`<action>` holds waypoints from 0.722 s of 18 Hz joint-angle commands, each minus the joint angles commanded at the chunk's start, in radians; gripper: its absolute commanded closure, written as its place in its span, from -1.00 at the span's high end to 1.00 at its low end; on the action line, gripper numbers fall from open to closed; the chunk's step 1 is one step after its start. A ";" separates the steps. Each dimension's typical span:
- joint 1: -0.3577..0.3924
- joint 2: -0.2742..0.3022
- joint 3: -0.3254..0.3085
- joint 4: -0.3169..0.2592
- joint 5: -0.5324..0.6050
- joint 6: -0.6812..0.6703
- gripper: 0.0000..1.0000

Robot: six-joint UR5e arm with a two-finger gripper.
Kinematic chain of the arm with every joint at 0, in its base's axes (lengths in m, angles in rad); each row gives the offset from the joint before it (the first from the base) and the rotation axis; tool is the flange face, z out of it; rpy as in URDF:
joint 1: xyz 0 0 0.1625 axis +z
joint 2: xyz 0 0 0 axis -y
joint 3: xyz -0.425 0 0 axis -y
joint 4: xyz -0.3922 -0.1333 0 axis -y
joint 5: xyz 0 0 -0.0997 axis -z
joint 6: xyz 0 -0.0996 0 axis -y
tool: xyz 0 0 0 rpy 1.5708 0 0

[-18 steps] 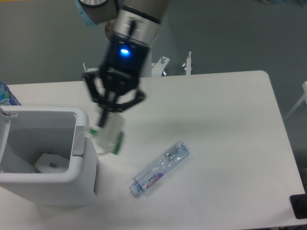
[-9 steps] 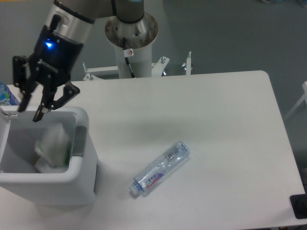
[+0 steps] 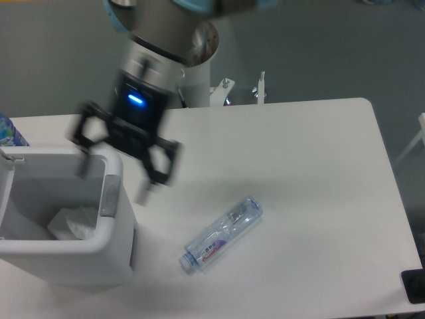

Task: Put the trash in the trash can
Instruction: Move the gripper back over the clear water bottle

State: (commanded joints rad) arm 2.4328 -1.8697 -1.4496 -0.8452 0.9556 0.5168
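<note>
Trash sits in two places. The crumpled white wrapper (image 3: 78,222) lies at the bottom of the light grey trash can (image 3: 73,255), which stands at the left edge of the white surface (image 3: 299,166). The clear plastic bottle (image 3: 222,233) lies on its side on the surface, right of the can and apart from it, its cap end pointing toward the near edge. Its blue-and-red label carries writing too small to read. The end effector (image 3: 113,176) hangs over the can's right rim, motion-blurred, its fingers spread wide and holding nothing. A blue light glows on its body.
</note>
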 joint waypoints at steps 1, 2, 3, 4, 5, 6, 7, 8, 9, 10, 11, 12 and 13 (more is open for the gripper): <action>0.009 -0.012 -0.003 0.002 0.021 0.017 1.00; 0.012 -0.029 -0.009 0.000 0.052 0.037 1.00; 0.012 -0.048 -0.012 -0.003 0.086 0.058 1.00; 0.012 -0.066 -0.015 -0.005 0.119 0.075 1.00; 0.012 -0.084 -0.018 -0.005 0.149 0.081 1.00; 0.011 -0.103 -0.017 -0.005 0.172 0.085 1.00; 0.008 -0.120 -0.018 -0.005 0.193 0.085 1.00; 0.003 -0.135 -0.021 -0.005 0.215 0.086 1.00; 0.002 -0.147 -0.028 -0.005 0.239 0.097 1.00; -0.014 -0.161 -0.037 -0.005 0.261 0.127 1.00; -0.029 -0.175 -0.044 -0.005 0.293 0.161 1.00; -0.037 -0.183 -0.052 -0.006 0.336 0.190 1.00; -0.053 -0.192 -0.057 -0.006 0.369 0.213 1.00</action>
State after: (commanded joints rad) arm 2.3794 -2.0616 -1.5063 -0.8514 1.3250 0.7299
